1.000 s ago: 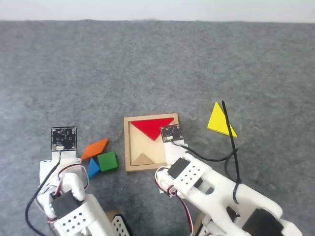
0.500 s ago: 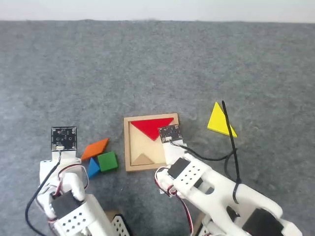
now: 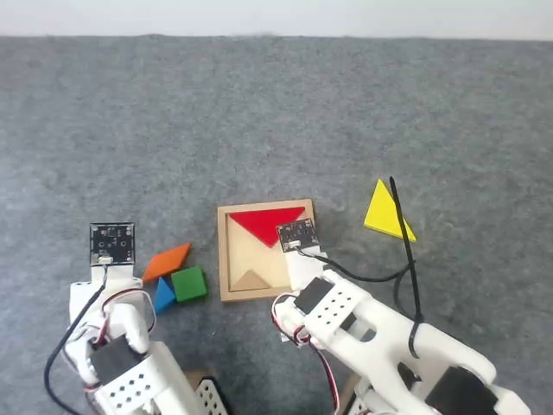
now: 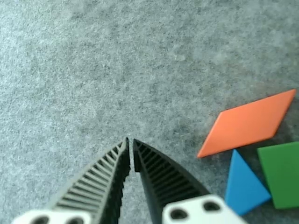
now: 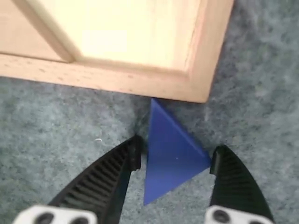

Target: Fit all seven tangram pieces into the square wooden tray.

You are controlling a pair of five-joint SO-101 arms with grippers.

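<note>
- Square wooden tray (image 3: pixel 223 256) lies on the grey carpet (image 3: pixel 259 112), in the near half of the table, between the two arms.
- Inside it, a red triangle (image 3: pixel 264 222) takes up the far side. Its long edge runs along the far rim and its point aims toward the near side.
- A small wood-coloured triangle (image 3: pixel 251 281) sits in the tray's near left corner. The floor between the two pieces is bare pale wood.
- A yellow triangle (image 3: pixel 384 212) lies on the carpet to the right of the tray, well apart from it. A black cable (image 3: pixel 404 251) crosses its right edge.
- Three pieces cluster left of the tray. The orange parallelogram (image 4: pixel 247 123) is the farthest of them. The green square (image 4: pixel 282 172) lies just near and right of it, and the light blue triangle (image 4: pixel 243 184) is close against the square's left side.
- A dark blue triangle (image 5: pixel 170 154) lies flat on the carpet just outside the tray's near right corner, with one tip against the tray's outer wall.
- The right gripper (image 5: pixel 177 147) hangs low over this triangle with its jaws wide, one finger on either side. The tips are close to its edges, but I cannot tell whether they press on it.
- The left gripper (image 4: pixel 130 141) is above bare carpet at the near left, to the left of the orange parallelogram. Its jaws are drawn together to a thin slit and hold nothing.
</note>
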